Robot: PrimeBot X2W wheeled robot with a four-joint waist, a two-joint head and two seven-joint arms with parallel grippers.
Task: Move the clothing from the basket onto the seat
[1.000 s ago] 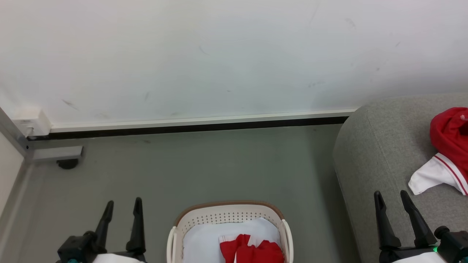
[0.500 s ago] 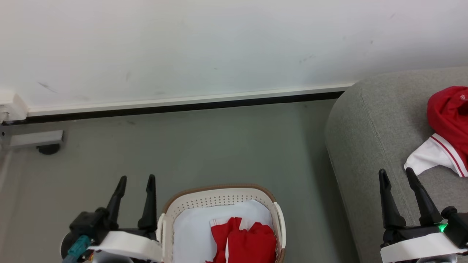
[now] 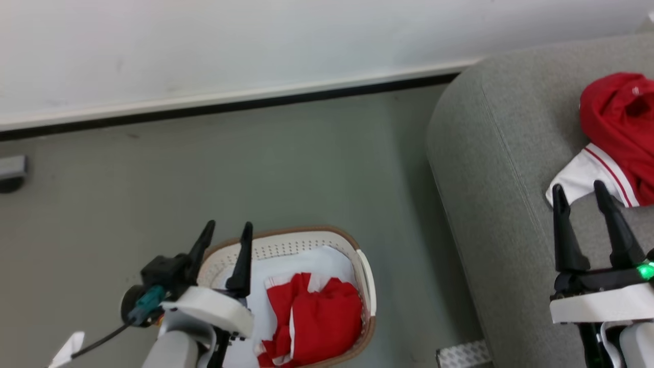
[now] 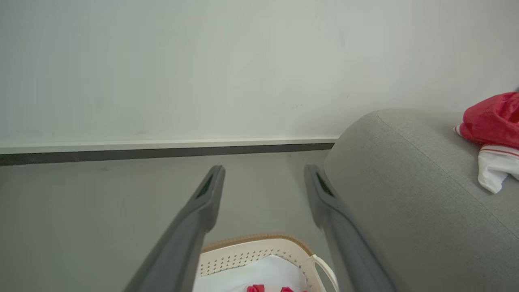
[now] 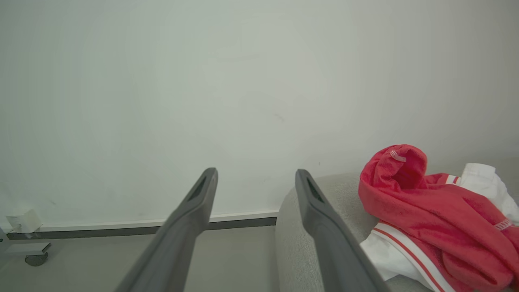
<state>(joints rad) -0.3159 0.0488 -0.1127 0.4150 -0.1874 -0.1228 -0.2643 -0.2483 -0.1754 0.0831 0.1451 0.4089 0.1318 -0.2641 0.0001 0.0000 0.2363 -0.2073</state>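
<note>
One garment (image 3: 319, 319) in basket (image 3: 301, 246), right of left pincer (image 3: 228, 228).

The grey-green floor (image 3: 255, 153) bore an oval cream perforated basket (image 3: 301, 244) and a grey woven sofa (image 3: 485, 179); a red-and-white garment (image 3: 613, 112) lay on the sofa.

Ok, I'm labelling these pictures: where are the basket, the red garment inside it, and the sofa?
basket (image 3: 296, 249): head view, on its perforated far wall.
red garment (image 3: 327, 322): head view, middle of the red cloth.
sofa (image 3: 490, 168): head view, bare grey fabric of its rounded end.
</note>
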